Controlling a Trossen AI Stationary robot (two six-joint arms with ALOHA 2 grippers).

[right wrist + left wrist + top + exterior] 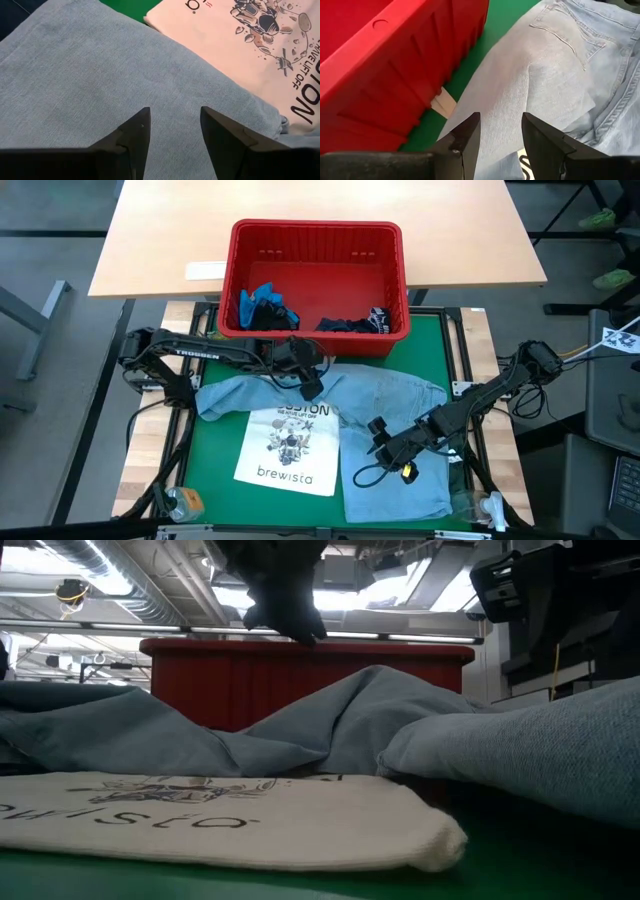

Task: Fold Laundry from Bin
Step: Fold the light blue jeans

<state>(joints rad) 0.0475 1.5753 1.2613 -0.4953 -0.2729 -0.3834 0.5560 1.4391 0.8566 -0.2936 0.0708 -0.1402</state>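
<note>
Above the denim garment [390, 440], left pincer [500, 132] and right pincer [174, 127] hover part-open, holding nothing

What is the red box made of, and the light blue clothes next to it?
The red bin looks like hard, slightly shiny moulded plastic, with slots and ribs in its walls. The light blue garment looks like soft, matte denim: you can see the woven grain, stitched seams and a sewn-on pocket.
</note>
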